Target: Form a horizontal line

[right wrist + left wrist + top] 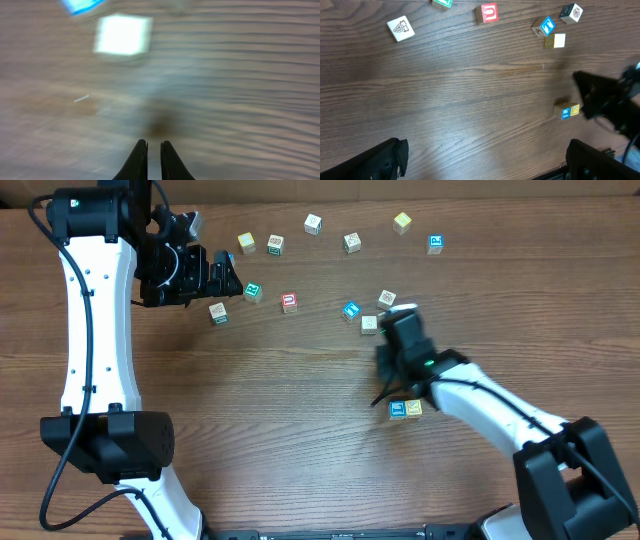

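Leftmost, the left gripper (228, 277) hangs empty over the grainy dark-wood table (250, 410), black jaws spread wide. Small square wooden loose cubes (289, 302) lie scattered. Rightward, the right gripper (154, 150) pinches its tapered fingers nearly together on nothing. The horizontal line (405, 409), two touching cubes topped blue and yellow, sits just beside it.

Horizontal line (405, 409): only two tiny wooden cubes so far, blue-teal top on left, yellow top on right, sides touching. Both flat on table, tops up. Row sits behind right gripper (154, 146) fingertips, nearer robot, just beside right wrist; not held.
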